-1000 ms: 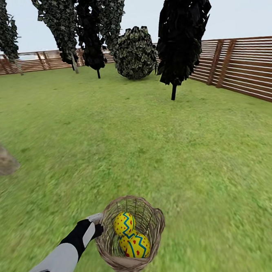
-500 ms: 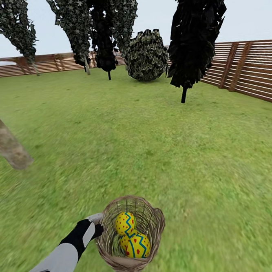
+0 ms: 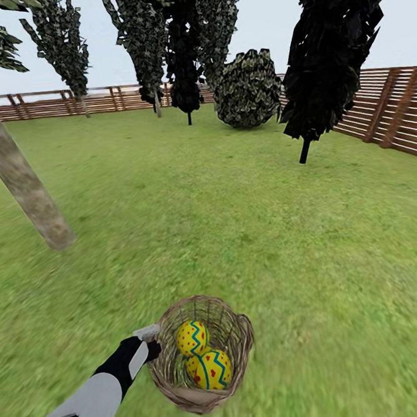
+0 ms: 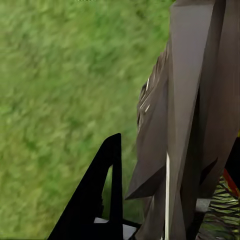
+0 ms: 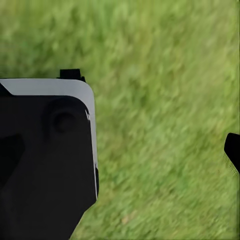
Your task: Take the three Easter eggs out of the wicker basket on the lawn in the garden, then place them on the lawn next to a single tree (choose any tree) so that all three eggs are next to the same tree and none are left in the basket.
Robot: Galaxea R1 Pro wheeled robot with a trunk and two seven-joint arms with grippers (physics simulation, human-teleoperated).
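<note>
Three dotted eggs (image 3: 204,359), woven basket (image 3: 237,338), perhaps pincer-held

Left arm (image 3: 92,399) reaching forward, left gripper (image 3: 150,341) clamped on wicker basket (image 3: 204,397) rim, carrying it above the grass.

Slatted wooden fence (image 3: 382,110) runs along the far edge, 10 o'clock round to 3 o'clock. Dark cypresses: one (image 3: 337,48) at 1 o'clock, a cluster (image 3: 176,41) at 12 o'clock, another (image 3: 64,47) at 11 o'clock. Rounded bush (image 3: 249,89) just right of the cluster. Pale sky (image 3: 265,16) above.
</note>
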